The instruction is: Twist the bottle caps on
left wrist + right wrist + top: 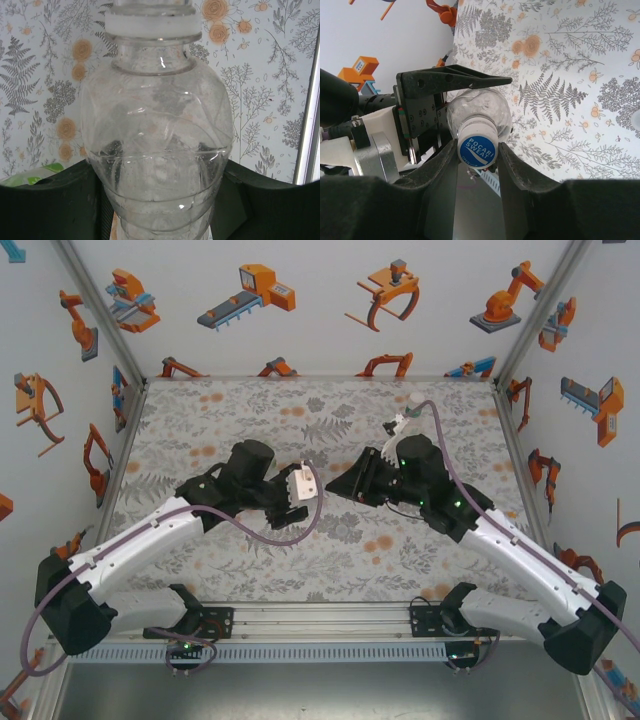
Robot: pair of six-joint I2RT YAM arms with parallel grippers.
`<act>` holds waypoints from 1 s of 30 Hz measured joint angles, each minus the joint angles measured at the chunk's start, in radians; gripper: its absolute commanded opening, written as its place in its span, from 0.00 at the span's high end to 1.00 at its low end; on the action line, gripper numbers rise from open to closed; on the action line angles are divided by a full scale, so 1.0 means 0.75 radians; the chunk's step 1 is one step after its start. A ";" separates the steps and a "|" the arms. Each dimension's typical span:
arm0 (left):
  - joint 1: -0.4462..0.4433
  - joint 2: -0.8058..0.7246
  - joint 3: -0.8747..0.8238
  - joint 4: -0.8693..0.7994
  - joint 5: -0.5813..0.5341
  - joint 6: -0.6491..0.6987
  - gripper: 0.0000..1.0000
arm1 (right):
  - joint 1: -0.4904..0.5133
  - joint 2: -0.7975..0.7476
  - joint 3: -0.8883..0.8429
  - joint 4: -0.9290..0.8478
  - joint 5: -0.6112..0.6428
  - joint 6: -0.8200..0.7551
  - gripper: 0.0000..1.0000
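Note:
A clear bottle lies gripped across its belly by my left gripper, with the dark fingers pressed on both sides. Its neck carries a white cap. The right wrist view faces that cap end-on: blue top, printed POCARI SWEAT. My right gripper is shut on the cap, both pads touching its rim. Behind it are the bottle's shoulder and the left gripper's finger. From above, the left gripper and right gripper meet mid-table, hiding the bottle between them.
The floral table cover spreads around both arms. A scrap of green peeks past the left finger. A metal frame post stands at the table's edge. Walls with robot pictures close in the back and sides.

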 measured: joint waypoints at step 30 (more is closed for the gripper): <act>0.000 -0.012 0.011 0.054 0.164 0.033 1.00 | 0.006 -0.089 0.316 -0.299 -0.094 -0.934 0.42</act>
